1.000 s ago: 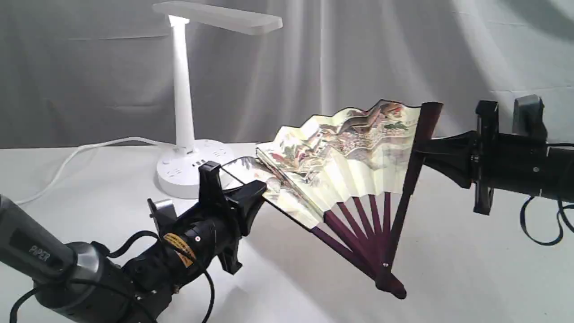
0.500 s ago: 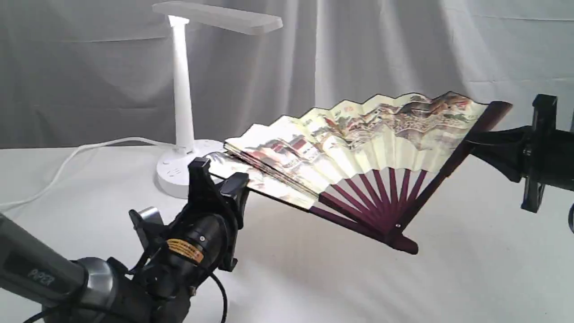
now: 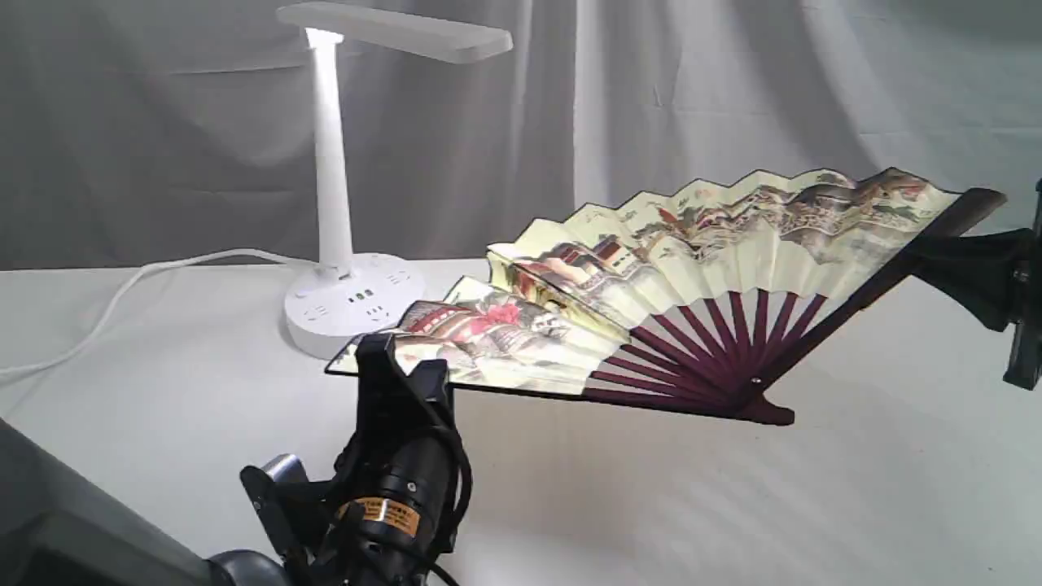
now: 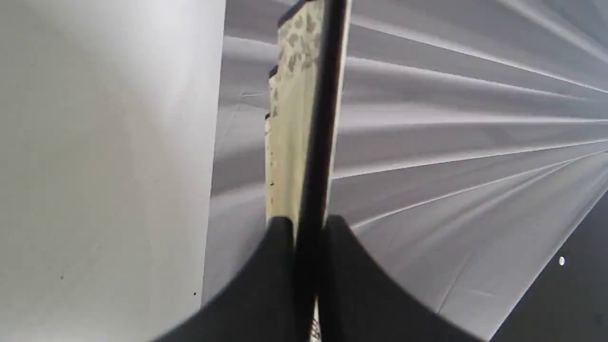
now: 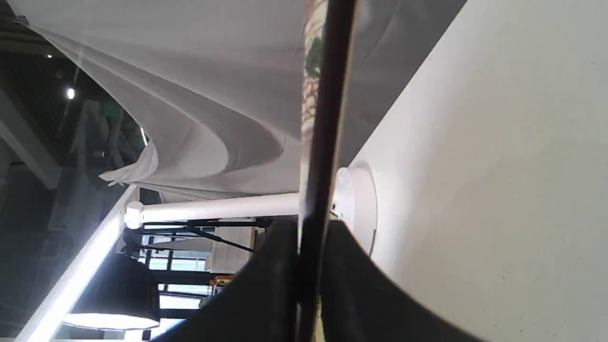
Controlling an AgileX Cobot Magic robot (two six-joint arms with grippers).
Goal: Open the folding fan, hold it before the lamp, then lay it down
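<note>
**Fan pulled wide, a few pleats left to free**

Over the last second the folding fan [image 3: 733, 244] goes from roughly a third open to a broad spread. The right gripper [image 3: 936, 252] has drawn its guard far out toward the right side of the table [image 3: 855, 488]. The left gripper [image 3: 399, 362] has swung down and round, so that its guard now lies nearly level. The rivet end has risen as well and appears to hang clear of the cloth, with a shadow beneath it.

Both grippers are pinched narrow, each on one dark guard. The wrist views show the guard's edge running straight between the fingers of each.

The fan hangs in the air over the middle of the table, carried only by these two grips. Its left tip sits just in front of the round base of the lamp [image 3: 330, 163], which stands toward the back edge, left of centre. The white cord [image 3: 146, 277] trails off to the left edge.

The opening step looks almost done. A bundle of pleats beside the left guard remains stacked, so a little more spread seems needed. Most of the leaf lies to the right of the lamp's stem and below its head. Presenting the fan before the lamp probably calls for shifting both arms leftward together.
</note>
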